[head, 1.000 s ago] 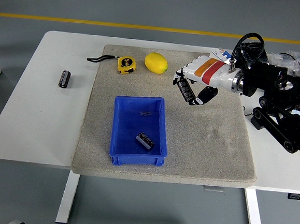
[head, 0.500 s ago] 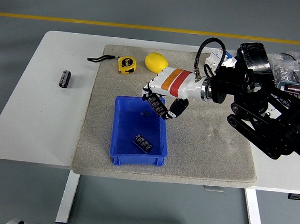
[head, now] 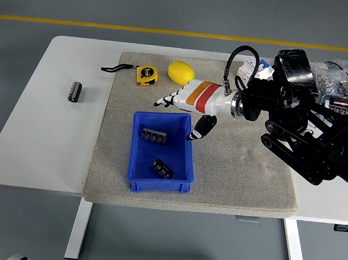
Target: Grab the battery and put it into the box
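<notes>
Your right hand (head: 184,110) hovers over the far right corner of the blue plastic box (head: 135,174) with fingers spread and nothing in them, so this looks like the release step, done for this round. The dark cylindrical battery (head: 153,136) lies on its side in the far part of the box, apart from a second black battery (head: 162,169) nearer the front. Next you would lift clear and cross far left to the last black battery (head: 74,91), lying on the bare white table (head: 35,131).
</notes>
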Controlling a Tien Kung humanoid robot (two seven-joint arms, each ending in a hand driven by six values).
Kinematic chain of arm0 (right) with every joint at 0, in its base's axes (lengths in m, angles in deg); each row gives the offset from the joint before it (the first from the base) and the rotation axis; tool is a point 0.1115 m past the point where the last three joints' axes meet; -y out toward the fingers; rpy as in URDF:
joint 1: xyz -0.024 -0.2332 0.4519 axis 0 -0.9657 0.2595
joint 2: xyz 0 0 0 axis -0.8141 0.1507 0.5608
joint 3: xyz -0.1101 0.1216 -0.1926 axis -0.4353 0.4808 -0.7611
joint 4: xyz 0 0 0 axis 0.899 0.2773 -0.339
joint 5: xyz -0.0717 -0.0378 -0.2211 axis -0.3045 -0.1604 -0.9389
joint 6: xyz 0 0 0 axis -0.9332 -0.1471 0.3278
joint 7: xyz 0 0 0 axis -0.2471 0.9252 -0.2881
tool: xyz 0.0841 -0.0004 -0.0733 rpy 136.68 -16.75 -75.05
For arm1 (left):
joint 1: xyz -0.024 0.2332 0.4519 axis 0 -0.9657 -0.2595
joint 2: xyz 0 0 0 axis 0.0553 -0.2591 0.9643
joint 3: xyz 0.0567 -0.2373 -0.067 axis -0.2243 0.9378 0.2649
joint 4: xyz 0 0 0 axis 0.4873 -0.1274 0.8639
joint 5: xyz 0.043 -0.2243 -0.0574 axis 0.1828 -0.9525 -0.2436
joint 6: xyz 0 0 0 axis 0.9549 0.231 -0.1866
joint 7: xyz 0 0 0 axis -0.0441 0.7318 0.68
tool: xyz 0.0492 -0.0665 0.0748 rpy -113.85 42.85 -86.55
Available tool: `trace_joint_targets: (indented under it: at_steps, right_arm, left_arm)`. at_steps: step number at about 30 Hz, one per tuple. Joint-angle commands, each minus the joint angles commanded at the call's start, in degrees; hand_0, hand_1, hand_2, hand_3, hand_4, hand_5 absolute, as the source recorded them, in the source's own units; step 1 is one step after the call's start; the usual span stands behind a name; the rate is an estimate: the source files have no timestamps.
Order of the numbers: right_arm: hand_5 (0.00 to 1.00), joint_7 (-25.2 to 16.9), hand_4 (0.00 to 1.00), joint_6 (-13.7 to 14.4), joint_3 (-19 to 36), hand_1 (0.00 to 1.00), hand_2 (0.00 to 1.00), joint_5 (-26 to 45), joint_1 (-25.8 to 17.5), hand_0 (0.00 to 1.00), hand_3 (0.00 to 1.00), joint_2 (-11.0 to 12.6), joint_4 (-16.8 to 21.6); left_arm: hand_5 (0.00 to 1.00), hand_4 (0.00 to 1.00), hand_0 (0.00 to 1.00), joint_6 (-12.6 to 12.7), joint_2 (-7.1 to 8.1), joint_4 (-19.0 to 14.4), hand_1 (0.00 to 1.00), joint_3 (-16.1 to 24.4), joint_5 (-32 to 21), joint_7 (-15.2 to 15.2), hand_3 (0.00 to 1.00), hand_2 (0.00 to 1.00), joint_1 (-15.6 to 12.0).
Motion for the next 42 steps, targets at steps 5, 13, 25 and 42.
trace_joint_targets:
  at_steps: [5,13,25,42]
  right_arm:
    - [0.178,-0.2,0.955,-0.3,2.0,0.65,0.813,-0.4,-0.5,0.581,0.923,0.9,-0.3]
    - [0.208,-2.5,0.974,2.2,9.7,0.649,0.799,3.1,-4.8,0.587,0.896,7.2,-0.7]
    - [0.46,2.5,0.998,4.1,24.5,0.7,0.783,31.2,-19.6,0.695,0.83,18.5,1.4]
    - [0.921,12.3,0.998,-1.3,55.8,0.808,0.852,72.2,-52.1,0.843,0.879,10.2,16.7]
  left_arm:
    - [0.499,0.61,0.796,0.0,0.02,0.0,0.724,-0.1,-0.2,0.0,0.561,0.719,0.0]
    - [0.499,0.609,0.796,0.3,-0.19,0.2,0.724,-0.4,-0.8,0.3,0.56,0.718,-0.2]
    - [0.498,0.608,0.796,0.5,-0.91,0.7,0.724,1.7,1.6,0.5,0.561,0.718,-0.8]
    - [0.496,0.608,0.796,1.5,-1.43,1.5,0.724,3.7,3.1,1.1,0.56,0.722,-0.5]
